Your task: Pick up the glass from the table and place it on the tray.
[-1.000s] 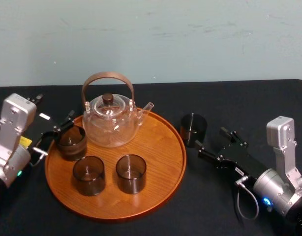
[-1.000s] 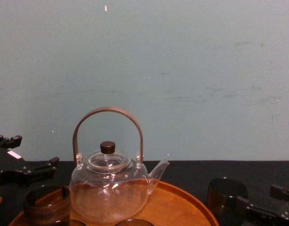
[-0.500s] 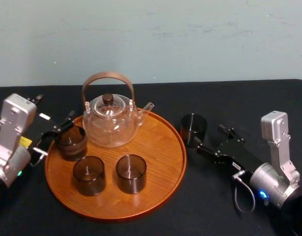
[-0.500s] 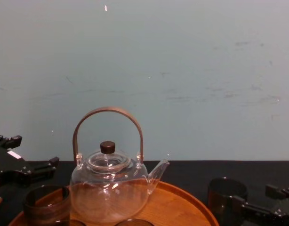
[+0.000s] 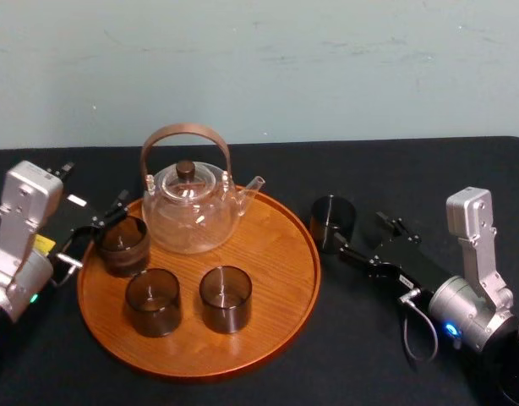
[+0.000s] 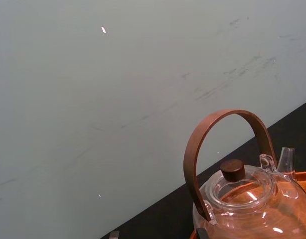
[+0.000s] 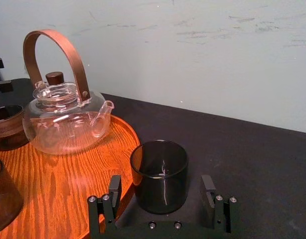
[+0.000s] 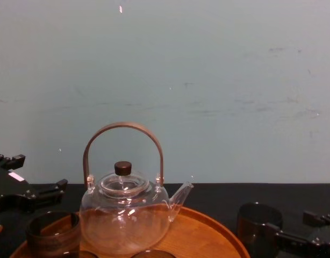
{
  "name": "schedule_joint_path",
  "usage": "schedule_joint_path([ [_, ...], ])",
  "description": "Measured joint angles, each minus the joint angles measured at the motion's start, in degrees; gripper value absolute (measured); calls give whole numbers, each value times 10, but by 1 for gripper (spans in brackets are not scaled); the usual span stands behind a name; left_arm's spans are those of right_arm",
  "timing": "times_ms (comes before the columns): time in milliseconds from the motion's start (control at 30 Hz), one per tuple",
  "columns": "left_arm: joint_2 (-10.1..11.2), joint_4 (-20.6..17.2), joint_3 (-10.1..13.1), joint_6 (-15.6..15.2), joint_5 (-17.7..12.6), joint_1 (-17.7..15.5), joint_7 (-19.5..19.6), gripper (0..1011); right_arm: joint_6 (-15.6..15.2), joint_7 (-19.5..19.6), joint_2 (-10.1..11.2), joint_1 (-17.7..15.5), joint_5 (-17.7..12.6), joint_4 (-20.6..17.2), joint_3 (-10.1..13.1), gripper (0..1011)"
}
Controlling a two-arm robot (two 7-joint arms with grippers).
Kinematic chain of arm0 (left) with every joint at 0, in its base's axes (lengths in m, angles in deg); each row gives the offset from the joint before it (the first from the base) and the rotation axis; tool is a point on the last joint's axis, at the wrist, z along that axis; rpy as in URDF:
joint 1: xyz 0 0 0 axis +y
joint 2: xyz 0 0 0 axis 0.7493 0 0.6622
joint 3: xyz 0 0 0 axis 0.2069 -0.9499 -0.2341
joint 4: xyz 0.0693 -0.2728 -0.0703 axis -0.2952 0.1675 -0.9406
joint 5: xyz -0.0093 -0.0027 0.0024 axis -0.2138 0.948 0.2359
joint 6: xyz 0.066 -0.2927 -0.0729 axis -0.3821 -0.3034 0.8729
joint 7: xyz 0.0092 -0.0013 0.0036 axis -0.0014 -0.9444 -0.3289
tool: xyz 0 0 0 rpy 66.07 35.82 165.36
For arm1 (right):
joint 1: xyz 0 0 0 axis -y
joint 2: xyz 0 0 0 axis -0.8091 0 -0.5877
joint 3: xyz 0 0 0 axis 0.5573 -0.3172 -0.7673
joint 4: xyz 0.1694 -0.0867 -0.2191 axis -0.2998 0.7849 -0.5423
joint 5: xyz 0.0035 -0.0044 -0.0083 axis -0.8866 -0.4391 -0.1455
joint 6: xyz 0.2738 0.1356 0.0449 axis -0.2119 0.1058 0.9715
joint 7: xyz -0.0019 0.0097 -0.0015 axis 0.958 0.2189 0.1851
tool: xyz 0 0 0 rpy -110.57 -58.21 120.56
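Observation:
A dark smoky glass (image 5: 332, 222) stands on the black table (image 5: 428, 173), just right of the round wooden tray (image 5: 272, 254). My right gripper (image 5: 362, 234) is open close beside this glass. In the right wrist view the glass (image 7: 159, 172) appears ahead, between the right gripper (image 7: 161, 185) fingers (image 7: 114, 189), with gaps on both sides. From the chest view the glass (image 8: 258, 224) has one finger (image 8: 280, 235) close to it. My left gripper (image 5: 95, 230) is open at the tray's left rim.
On the tray are a clear glass teapot (image 5: 190, 207) with a brown arched handle and three dark glasses (image 5: 122, 244) (image 5: 152, 300) (image 5: 225, 297). The black cloth stretches bare to the right and front of the tray. A pale wall lies behind.
My right gripper has edged forward and left toward the glass on the table, but its fingers are still short of it. The left arm and the tray's things have not moved.

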Motion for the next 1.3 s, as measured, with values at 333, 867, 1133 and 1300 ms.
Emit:
schedule_joint_path([
  [333,0,0,0,0,0,0,0,1001,-1,-3,-2,12,2,11,-2,1002],
  [867,0,0,0,0,0,0,0,1002,5,-18,-14,53,6,64,-14,1002],
  [1133,0,0,0,0,0,0,0,1002,10,-29,-22,78,10,98,-24,1002],
  [1300,0,0,0,0,0,0,0,1001,15,-35,-28,93,11,119,-29,1002],
])
